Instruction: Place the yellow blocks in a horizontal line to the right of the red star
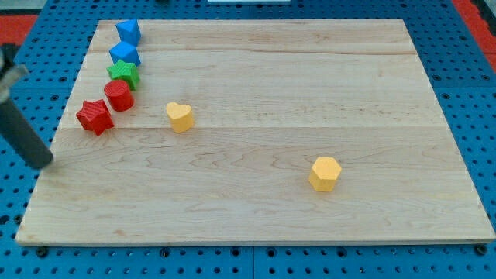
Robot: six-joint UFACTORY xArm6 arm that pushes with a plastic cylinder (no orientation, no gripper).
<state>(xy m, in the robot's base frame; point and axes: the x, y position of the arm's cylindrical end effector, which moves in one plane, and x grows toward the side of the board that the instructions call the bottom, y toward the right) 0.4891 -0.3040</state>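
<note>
The red star (94, 117) lies near the wooden board's left edge. A yellow heart-shaped block (180, 117) sits to the star's right, a gap apart. A yellow hexagonal block (325, 173) lies further to the view's right and lower down. My rod comes in from the view's left edge, and my tip (43, 163) rests at the board's left edge, below and left of the red star, touching no block.
A red cylinder (119, 95), a green star (123, 74) and two blue blocks (125, 54) (128, 32) run in a column up from the red star. The wooden board (256, 217) lies on a blue pegboard.
</note>
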